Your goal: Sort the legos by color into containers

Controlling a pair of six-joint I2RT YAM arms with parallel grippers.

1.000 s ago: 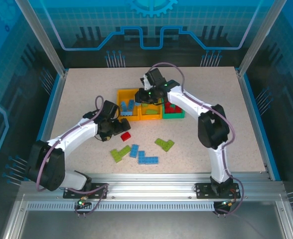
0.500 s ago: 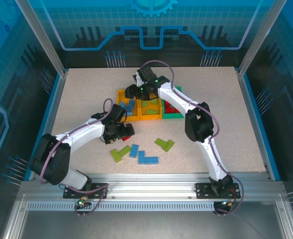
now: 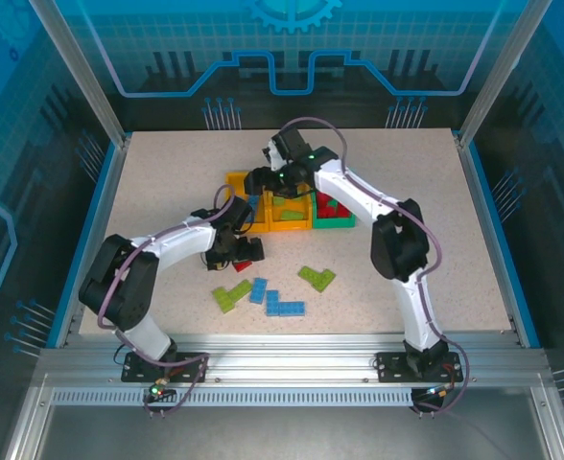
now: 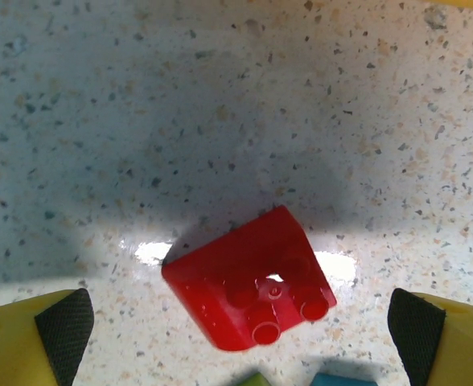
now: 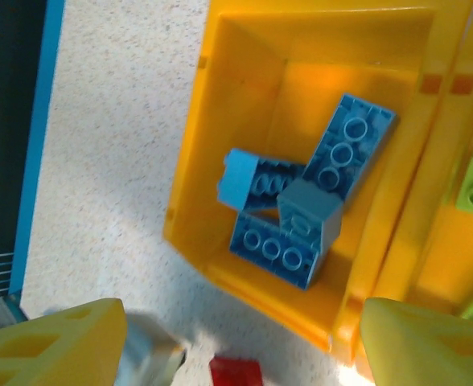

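One red brick [image 4: 248, 277] between spread left jaws — untouched, right jaws spread above the blue bricks [image 5: 281, 241]

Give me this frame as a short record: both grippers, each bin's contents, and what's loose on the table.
left gripper: open, straddling red brick on table
right gripper: open, empty, over left bin
left bin: blue bricks
middle bin: green bricks
green bin: red bricks
on table: loose green bricks, loose blue bricks, red brick
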